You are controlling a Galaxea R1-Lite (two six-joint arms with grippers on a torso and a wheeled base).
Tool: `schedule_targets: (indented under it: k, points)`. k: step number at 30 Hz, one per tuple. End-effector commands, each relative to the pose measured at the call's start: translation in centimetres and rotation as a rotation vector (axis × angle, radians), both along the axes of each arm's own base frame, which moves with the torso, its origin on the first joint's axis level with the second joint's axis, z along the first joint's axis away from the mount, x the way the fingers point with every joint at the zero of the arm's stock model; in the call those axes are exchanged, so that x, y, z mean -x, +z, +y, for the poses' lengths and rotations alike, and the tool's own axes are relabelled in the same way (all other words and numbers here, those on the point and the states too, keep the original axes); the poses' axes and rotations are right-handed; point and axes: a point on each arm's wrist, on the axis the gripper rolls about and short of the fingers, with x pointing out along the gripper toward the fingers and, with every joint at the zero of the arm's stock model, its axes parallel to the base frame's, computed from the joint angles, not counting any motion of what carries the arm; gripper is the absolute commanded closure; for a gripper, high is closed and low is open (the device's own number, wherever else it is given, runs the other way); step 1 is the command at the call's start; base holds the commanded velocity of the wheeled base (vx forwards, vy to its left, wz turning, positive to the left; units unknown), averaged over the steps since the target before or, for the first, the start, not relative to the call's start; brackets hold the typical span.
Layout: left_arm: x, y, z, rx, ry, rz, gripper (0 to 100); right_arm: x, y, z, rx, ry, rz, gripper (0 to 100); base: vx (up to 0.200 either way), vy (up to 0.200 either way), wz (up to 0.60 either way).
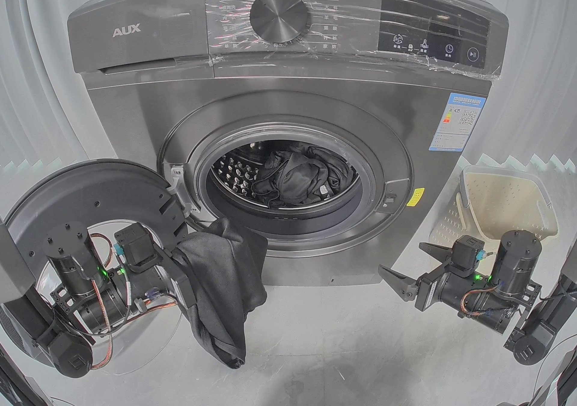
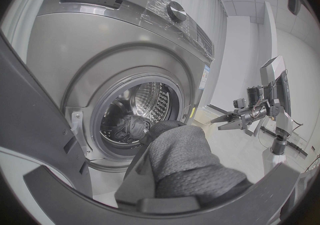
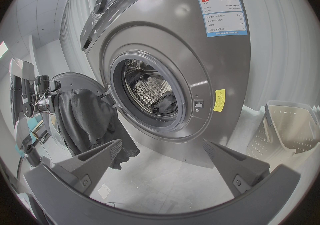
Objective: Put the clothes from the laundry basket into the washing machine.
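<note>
Fingers of the left gripper (image 1: 182, 281) are pinched on the top fold of a dark grey knitted garment (image 1: 222, 287). It hangs in a long, loose drape just in front of the lower left of the drum opening, between the opening and the swung-open door, clear of the floor.

Most of the cloth hangs below the lip of the opening, so I judge the main risk to be a push straight in: the upper part would enter while the tail drags on the grey rubber door seal (image 1: 207, 209) and is left trailing outside. The metal door hinge (image 1: 178, 181) sits close beside the drape and could snag the knit. The grip takes only one bunched fold — a tug against either obstacle might pull it free.

Inside the grey front-loading washing machine (image 1: 288, 94), a heap of black clothes (image 1: 300, 175) lies near the front of the drum and could push a shallow drop back out.

The round grey door (image 1: 90, 196) stands wide open at the left. The cream perforated plastic laundry basket (image 1: 511, 203) leans beside the machine's right — well apart — and near it hangs the right gripper (image 1: 415, 267), fingers spread and holding nothing.
</note>
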Motion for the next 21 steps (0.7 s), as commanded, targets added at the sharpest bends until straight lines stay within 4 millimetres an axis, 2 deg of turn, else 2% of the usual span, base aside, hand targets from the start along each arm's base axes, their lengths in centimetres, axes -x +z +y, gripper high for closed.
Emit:
schedule_targets:
  k: [1, 5, 11, 21]
  points:
    - [0.0, -0.2, -0.1, -0.004, -0.006, 0.009, 100, 0.0, 0.0, 0.0, 0.001, 0.001, 0.001, 0, 0.0, 0.0, 0.0]
    - [-0.1, -0.5, -0.2, -0.009, -0.007, 0.02, 100, 0.0, 0.0, 0.0, 0.001, 0.001, 0.001, 0, 0.0, 0.0, 0.0]
    - [-0.1, -0.7, -0.3, -0.013, -0.01, 0.025, 100, 0.0, 0.0, 0.0, 0.0, 0.001, 0.0, 0, 0.2, 0.0, 0.0]
    - [0.3, -1.3, -0.6, -0.026, -0.027, 0.05, 100, 0.0, 0.0, 0.0, 0.001, 0.002, 0.002, 0, 0.0, 0.0, 0.0]
